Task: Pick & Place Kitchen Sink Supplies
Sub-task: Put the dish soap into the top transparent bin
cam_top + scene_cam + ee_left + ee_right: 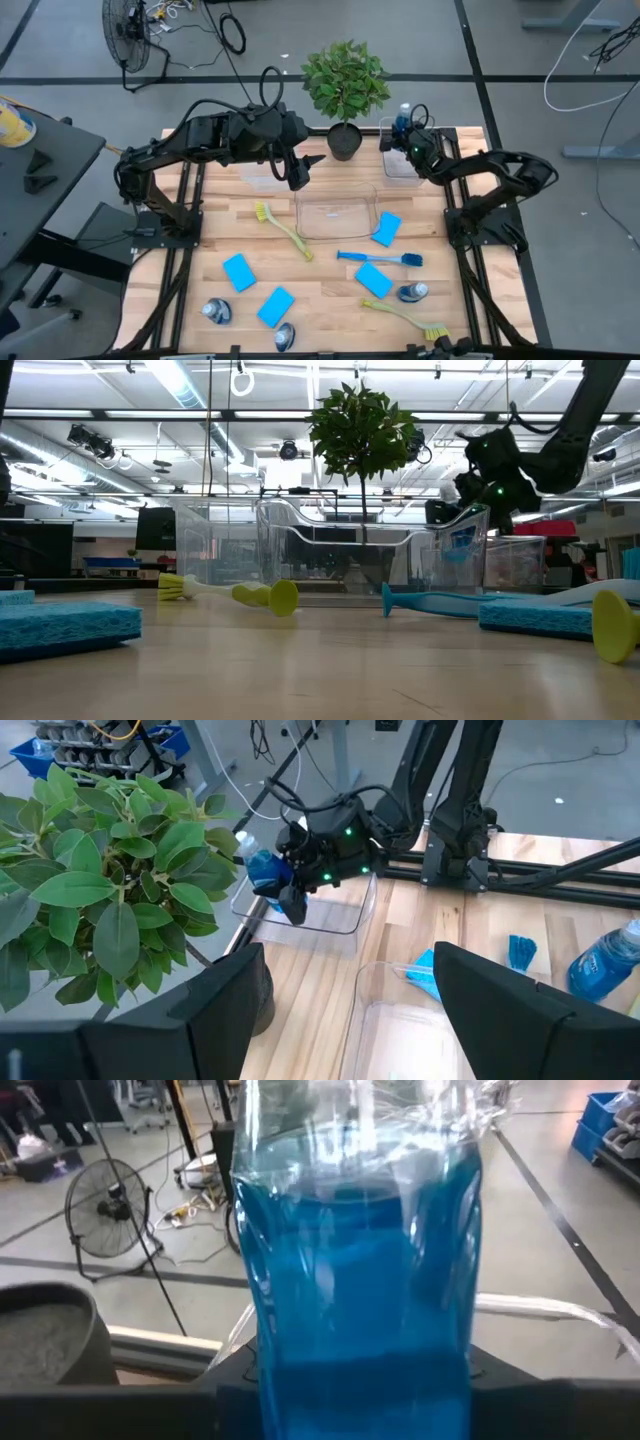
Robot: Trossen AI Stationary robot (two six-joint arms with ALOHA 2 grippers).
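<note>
The right gripper (404, 133) is closed on a small clear bottle of blue liquid (403, 119), held upright above a small clear plastic bin (400, 163) at the far right corner of the wooden surface (320, 300). In the right wrist view the bottle (365, 1260) fills the frame between the dark fingers. In the left wrist view the same bottle (262, 870) is seen clamped over the small bin (330, 910).

The left gripper (300, 170) is held above the surface just beside the far left edge of a larger clear plastic bin (338, 210). Its fingers (510, 1010) are spread wide and nothing is held between them. A green potted plant (345, 85) stands at the far edge, between the two grippers.

On the surface the remaining supplies are laid out as follows. One yellow-green long-handled dish brush (283, 228) lies left of the larger bin. A blue long-handled dish brush (380, 258) lies in front of the bin, with one flat bright-blue sponge (386, 228) touching the bin's right side and a second (374, 280) just in front of the brush. Two further blue sponges (239, 271) (275, 306) lie at the left front. A second yellow-green brush (405, 315) lies at the right front. Three more small bottles (217, 311) (285, 336) (412, 292) stand upright along the near part.
</note>
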